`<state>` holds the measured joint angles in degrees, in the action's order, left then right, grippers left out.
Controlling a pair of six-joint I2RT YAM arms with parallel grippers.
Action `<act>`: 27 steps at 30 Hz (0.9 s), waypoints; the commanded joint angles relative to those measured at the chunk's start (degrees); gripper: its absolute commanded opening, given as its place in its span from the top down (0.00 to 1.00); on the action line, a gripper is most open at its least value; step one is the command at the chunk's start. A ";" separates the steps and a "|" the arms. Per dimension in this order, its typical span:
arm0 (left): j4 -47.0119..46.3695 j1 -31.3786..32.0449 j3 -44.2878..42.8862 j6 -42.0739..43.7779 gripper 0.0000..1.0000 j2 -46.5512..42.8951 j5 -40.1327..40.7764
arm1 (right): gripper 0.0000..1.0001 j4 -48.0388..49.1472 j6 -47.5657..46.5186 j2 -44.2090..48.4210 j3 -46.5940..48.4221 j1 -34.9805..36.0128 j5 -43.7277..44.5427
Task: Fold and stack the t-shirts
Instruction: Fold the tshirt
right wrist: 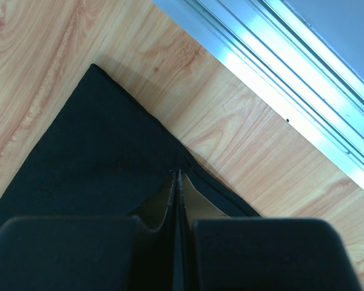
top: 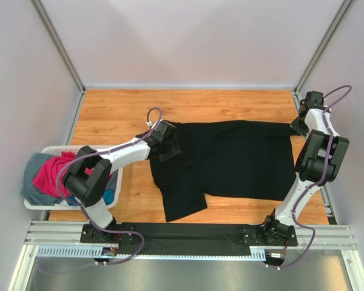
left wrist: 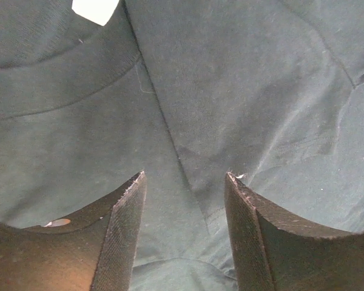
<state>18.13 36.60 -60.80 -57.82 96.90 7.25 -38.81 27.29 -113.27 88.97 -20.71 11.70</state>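
Left fingers (top: 168,143) (left wrist: 122,233): parted, a clear gap between the two pads. They sit low over the black t-shirt (top: 242,160) (left wrist: 242,91) near its neckband (left wrist: 60,70), where a white label (left wrist: 94,9) shows. A seam of the cloth runs down into the gap. Nothing is pinched between the pads. Whether the tips touch the cloth I cannot tell.

Right fingers (top: 299,125) (right wrist: 170,194): pressed flat together with no gap, closed on the edge of the black t-shirt (right wrist: 91,157) at its far right corner. The cloth puckers slightly at the tips. Bare wood of the counter (right wrist: 230,127) lies just beyond that edge, with a metal rail (right wrist: 279,66) further out.

Black t-shirt: spread across the middle of the counter (top: 109,115), mostly flat. A sleeve or flap angles toward the near edge on its left side.

White basket (top: 33,205): left of the counter, beside the left arm. It holds a pink t-shirt (top: 48,173), a grey t-shirt (top: 29,173) and a blue t-shirt (top: 109,196), all bunched together.
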 commanded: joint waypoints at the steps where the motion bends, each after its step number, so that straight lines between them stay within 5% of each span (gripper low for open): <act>1: -2.74 -0.21 -0.64 -3.34 0.39 1.79 -3.02 | 1.00 -0.04 -0.92 0.34 0.07 -0.38 1.13; 15: -5.65 -0.21 -0.82 -7.57 0.54 6.37 -6.89 | 1.00 0.05 -0.57 0.25 0.33 -1.61 0.07; 18: -5.91 -0.21 -0.90 -7.57 0.63 6.46 -6.89 | 0.99 0.13 -0.57 0.33 0.15 -1.70 -0.28; 24: -5.21 -0.13 -0.99 -6.87 1.00 4.35 -4.96 | 1.00 0.14 -0.57 0.33 0.50 -1.79 -0.54; 27: -5.21 -0.21 -0.64 -6.34 1.00 2.07 -4.08 | 0.99 0.14 -0.57 0.60 0.59 -1.79 -0.72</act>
<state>13.91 36.60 -60.80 -64.62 102.89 1.67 -38.85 27.14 -113.27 88.97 -22.11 10.92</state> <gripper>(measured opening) 0.006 0.007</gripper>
